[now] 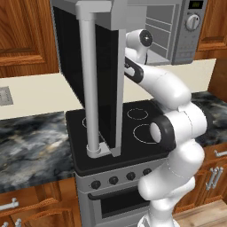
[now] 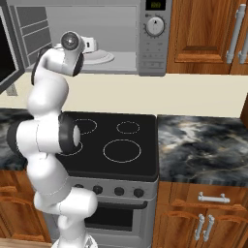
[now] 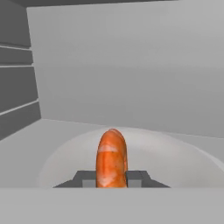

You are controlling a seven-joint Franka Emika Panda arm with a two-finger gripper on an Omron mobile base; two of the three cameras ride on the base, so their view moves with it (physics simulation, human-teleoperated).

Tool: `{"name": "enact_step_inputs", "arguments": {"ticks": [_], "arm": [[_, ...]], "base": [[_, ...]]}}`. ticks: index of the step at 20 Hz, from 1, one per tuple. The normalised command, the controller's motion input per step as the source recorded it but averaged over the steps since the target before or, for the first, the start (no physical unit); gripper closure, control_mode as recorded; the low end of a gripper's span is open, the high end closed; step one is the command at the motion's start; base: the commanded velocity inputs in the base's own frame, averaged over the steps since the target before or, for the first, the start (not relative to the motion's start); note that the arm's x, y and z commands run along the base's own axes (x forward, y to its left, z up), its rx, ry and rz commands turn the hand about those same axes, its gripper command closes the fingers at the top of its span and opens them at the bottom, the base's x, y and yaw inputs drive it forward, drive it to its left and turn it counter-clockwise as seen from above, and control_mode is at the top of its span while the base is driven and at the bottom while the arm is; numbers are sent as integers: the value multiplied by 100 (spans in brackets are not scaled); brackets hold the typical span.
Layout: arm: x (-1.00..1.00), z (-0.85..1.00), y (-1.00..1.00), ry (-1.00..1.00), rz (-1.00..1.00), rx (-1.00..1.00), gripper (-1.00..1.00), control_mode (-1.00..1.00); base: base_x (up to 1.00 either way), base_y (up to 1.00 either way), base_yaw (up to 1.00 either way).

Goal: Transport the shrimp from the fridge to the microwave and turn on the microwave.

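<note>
The microwave [image 2: 154,48] hangs above the stove with its black glass door [image 1: 95,71] swung wide open to the left. My arm reaches into its grey cavity. In the hand view my gripper [image 3: 112,179] is shut on the orange shrimp [image 3: 112,156], which sticks up between the two dark fingertips [image 3: 86,178]. The shrimp hangs just over the pale round turntable plate [image 3: 179,159], seen from the right base as a white plate [image 2: 104,57] on the cavity floor. I cannot tell whether the shrimp touches it. The fridge is out of view.
The microwave's round knob [image 2: 155,25] and green display [image 2: 156,5] sit on its right panel. Below is a black-topped stove [image 2: 121,145] with oven knobs, flanked by dark marble counters [image 2: 203,145]. Wooden cabinets [image 2: 203,29] stand right of the microwave. The open door's bar handle [image 1: 90,80] juts toward the base.
</note>
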Motion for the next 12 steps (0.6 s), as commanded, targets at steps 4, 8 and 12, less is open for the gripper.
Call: {"name": "enact_step_inputs", "arguments": {"ticks": [4,8,12], "arm": [[24,0,2,0,0,0,100,-100],[19,-7,3,0,0,0,100,-100],[18,-12,4,0,0,0,100,-100]], "base": [[0,0,0],[0,0,0],[0,0,0]]}}
